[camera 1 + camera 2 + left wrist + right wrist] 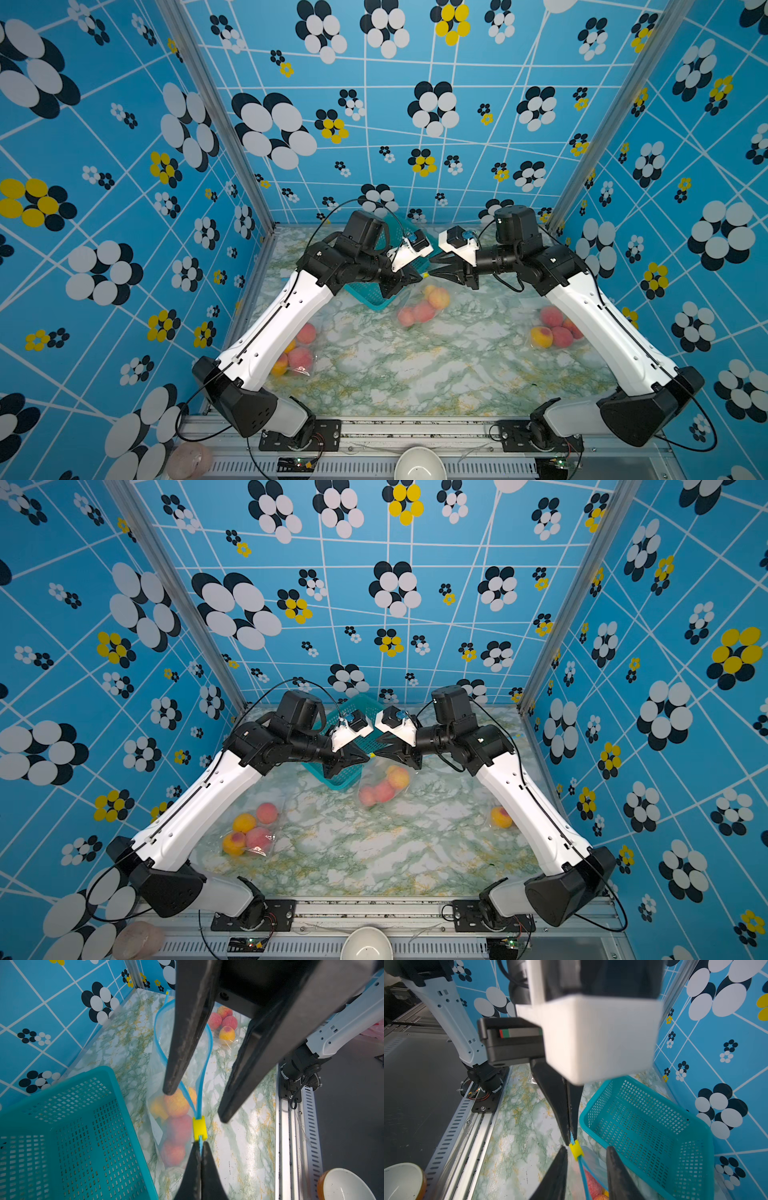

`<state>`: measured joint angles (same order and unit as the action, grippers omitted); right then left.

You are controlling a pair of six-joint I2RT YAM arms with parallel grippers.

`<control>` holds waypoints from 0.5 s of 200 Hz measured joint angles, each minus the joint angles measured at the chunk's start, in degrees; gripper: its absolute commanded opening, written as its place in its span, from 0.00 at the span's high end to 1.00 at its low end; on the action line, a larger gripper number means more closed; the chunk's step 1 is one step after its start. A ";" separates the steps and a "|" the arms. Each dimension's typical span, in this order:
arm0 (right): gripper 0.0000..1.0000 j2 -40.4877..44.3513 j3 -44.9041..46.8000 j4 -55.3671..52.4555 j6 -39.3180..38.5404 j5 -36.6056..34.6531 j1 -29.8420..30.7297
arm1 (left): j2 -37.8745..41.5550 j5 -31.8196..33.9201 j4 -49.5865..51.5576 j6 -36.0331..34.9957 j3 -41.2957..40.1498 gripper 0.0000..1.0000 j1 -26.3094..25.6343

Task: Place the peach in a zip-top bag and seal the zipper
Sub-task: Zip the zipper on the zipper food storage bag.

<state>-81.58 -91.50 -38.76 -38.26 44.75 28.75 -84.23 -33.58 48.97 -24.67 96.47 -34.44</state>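
A clear zip-top bag (422, 309) hangs in mid-air over the table's far middle, with several peaches (176, 1103) inside it. Its blue zipper track (160, 1047) gapes open in a loop beyond the yellow slider (200, 1128). My left gripper (200, 1142) is shut on the blue zipper end right beside the slider. My right gripper (587, 1148) is open, one finger on each side of the slider (576, 1151) and the track, not touching them. In both top views the two grippers (419, 276) (429, 266) meet tip to tip above the bag (382, 787).
A teal mesh basket (370, 297) sits tilted just behind and left of the bag, close to my left gripper. Two more bags of peaches lie on the marble table, front left (297, 353) and right (555, 330). A white bowl (419, 463) stands below the front rail.
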 measured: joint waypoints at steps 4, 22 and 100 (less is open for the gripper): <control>0.65 -0.20 -0.31 -0.50 -0.44 0.17 0.00 | -0.04 -0.11 -0.02 -0.07 0.09 1.00 0.00; 0.66 -0.57 -1.07 -1.86 -1.90 0.44 0.07 | -0.09 -0.44 0.00 -0.44 0.37 1.00 0.00; 0.71 -3.56 -3.63 -4.70 -5.03 -1.36 1.81 | -0.74 -1.42 1.68 -0.92 1.20 1.00 0.63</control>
<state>-85.14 -95.13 -43.46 -43.29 43.40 30.57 -84.97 -35.00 50.65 -25.58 97.67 -33.80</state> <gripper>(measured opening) 0.318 0.045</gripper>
